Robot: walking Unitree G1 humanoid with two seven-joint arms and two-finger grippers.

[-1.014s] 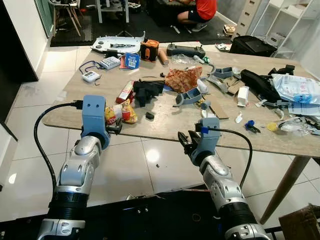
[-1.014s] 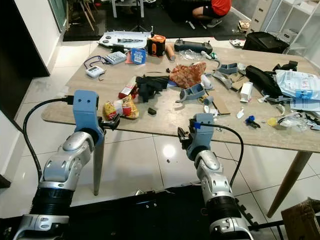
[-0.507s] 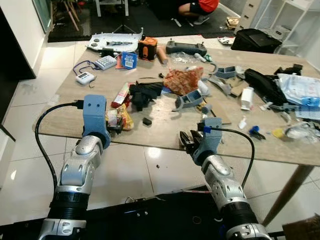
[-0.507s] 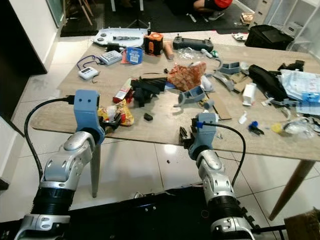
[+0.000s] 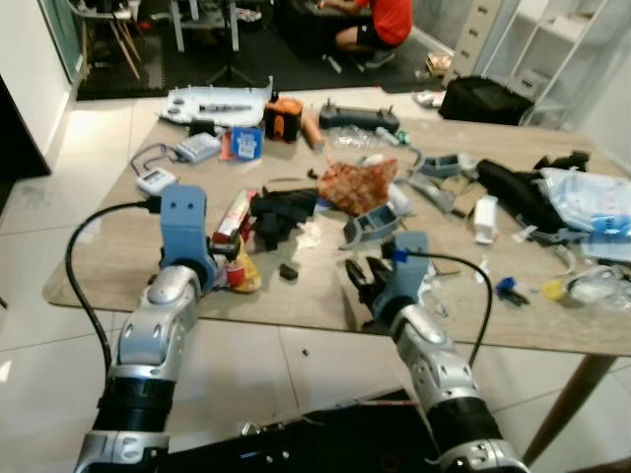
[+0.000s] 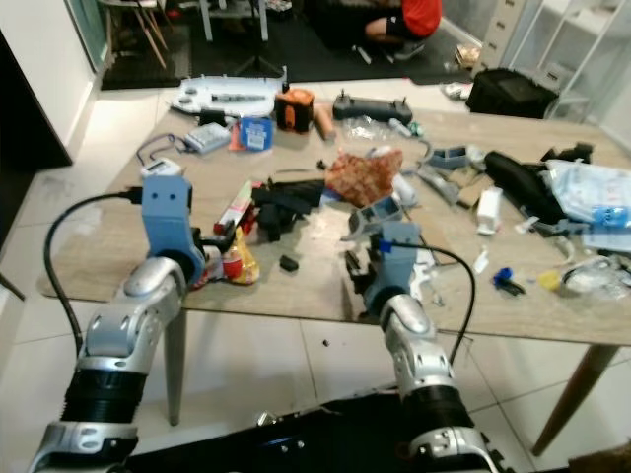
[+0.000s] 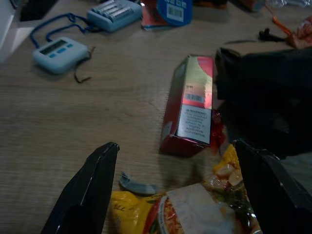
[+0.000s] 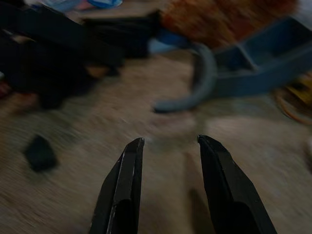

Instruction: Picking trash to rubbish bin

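A yellow snack wrapper lies near the front edge of the wooden table, with a red carton just behind it. My left gripper hovers open right over the wrapper; in the left wrist view the wrapper sits between the spread fingers and the carton lies ahead. My right gripper is open over bare tabletop. In the right wrist view it faces a grey-blue plastic part. A crumpled orange wrapper lies mid-table.
Clutter covers the table: a black bundle, a small black block, a blue timer, an orange tool, a black bag and plastic bags. A person sits on the floor beyond.
The camera has moved closer to the table. Both grippers have gone from the table's front edge to further in over it, and the left one now hangs over the yellow wrapper.
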